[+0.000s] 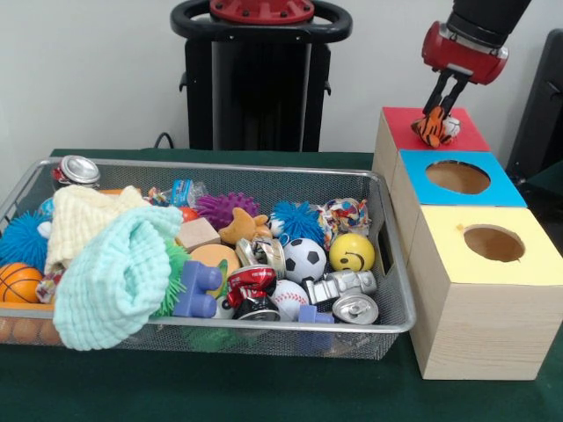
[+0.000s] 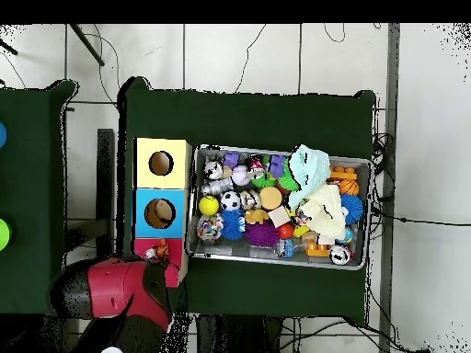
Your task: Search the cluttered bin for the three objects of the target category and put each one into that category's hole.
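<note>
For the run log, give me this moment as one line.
gripper: shut on orange striped toy | position: over red-topped box | toy: not yet dropped | wire bin: still cluttered

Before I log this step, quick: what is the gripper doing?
Gripper: closed on an orange-and-black striped tiger plush, over the red-topped box.

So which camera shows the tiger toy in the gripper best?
The front view: the gripper pinches the orange striped tiger toy over the red-topped box, unobstructed. Overhead, the toy is a small orange patch beside the arm.
</note>
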### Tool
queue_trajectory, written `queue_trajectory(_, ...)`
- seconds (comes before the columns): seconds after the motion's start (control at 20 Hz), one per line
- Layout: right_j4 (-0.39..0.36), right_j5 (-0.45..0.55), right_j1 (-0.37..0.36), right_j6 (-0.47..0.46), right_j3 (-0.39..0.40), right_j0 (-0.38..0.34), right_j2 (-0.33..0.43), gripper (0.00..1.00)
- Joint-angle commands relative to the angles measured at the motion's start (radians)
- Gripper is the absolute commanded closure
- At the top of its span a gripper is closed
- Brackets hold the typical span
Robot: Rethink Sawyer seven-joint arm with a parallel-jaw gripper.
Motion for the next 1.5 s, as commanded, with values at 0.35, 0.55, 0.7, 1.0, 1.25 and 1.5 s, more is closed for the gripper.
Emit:
queue_trajectory(0.35, 0.02, -0.213, 0.006, 0.189, 0.156, -0.052, 0.098, 1.0)
queue_trajectory(0.55, 0.017, -0.258, 0.006, 0.182, 0.188, -0.066, 0.107, 1.0)
queue_trajectory(0.7, 0.017, -0.269, 0.004, 0.182, 0.2, -0.063, 0.105, 1.0)
queue_trajectory(1.0, 0.025, -0.298, 0.013, 0.19, 0.217, -0.058, 0.109, 1.0)
queue_trajectory(1.25, 0.033, -0.336, 0.033, 0.205, 0.23, -0.048, 0.115, 1.0)
queue_trajectory(1.5, 0.042, -0.326, 0.031, 0.22, 0.229, -0.025, 0.106, 1.0)
